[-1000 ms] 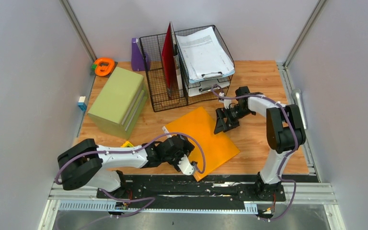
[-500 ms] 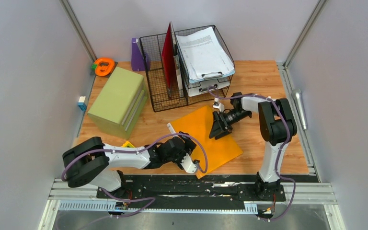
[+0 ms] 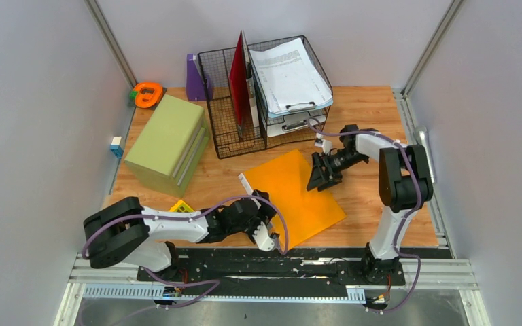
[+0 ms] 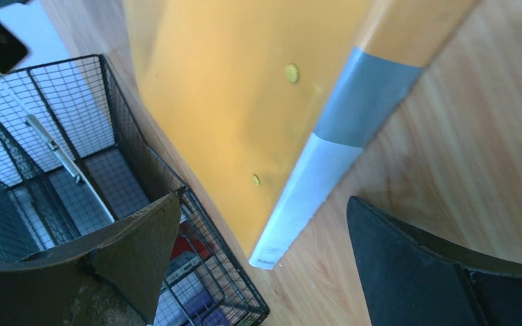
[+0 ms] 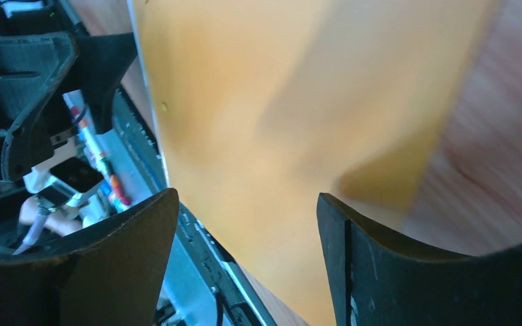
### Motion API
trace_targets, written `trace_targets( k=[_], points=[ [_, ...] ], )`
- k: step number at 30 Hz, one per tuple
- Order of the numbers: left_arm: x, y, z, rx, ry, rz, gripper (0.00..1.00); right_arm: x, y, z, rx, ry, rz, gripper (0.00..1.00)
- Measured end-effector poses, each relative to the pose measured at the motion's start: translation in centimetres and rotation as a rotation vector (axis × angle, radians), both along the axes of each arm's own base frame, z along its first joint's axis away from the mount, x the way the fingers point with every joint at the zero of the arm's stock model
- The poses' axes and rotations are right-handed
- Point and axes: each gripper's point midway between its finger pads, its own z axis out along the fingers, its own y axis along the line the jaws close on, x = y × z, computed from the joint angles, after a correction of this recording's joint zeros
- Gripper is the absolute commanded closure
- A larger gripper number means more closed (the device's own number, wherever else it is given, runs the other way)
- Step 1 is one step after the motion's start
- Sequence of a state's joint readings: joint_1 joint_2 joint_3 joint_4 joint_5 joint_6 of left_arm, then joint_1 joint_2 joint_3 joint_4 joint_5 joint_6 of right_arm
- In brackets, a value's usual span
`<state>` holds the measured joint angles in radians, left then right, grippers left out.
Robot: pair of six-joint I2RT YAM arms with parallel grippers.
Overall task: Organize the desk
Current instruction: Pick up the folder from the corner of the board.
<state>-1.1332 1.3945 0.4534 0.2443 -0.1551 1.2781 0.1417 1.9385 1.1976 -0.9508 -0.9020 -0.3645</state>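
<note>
The top view is evenly and brightly lit, with only soft, short shadows cast beside the green box (image 3: 166, 144). In the right wrist view the orange folder (image 5: 279, 136) is smeared by blur. In the left wrist view its spine is rendered sharply, while the fingers (image 4: 442, 272) of the left tool (image 4: 262, 207) are shown dark and defocused.

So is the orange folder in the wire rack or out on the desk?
Out. The orange folder lies on the desk, in front of the wire rack, not inside it.
</note>
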Motion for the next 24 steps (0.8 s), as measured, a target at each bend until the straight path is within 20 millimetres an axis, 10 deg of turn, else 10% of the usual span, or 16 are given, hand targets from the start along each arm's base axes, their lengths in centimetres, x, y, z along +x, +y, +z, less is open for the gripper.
trace_targets(
  k=[10, 24],
  points=[
    [-3.5, 0.1, -0.3, 0.045, 0.079, -0.156, 0.0, 2.7, -4.8, -0.2, -0.201, -0.115, -0.096, 0.25],
    [-5.9, -5.5, -0.2, -0.055, 0.029, -0.444, 0.01, 2.3, -3.8, -1.2, -0.134, 0.038, -0.135, 0.28]
  ],
)
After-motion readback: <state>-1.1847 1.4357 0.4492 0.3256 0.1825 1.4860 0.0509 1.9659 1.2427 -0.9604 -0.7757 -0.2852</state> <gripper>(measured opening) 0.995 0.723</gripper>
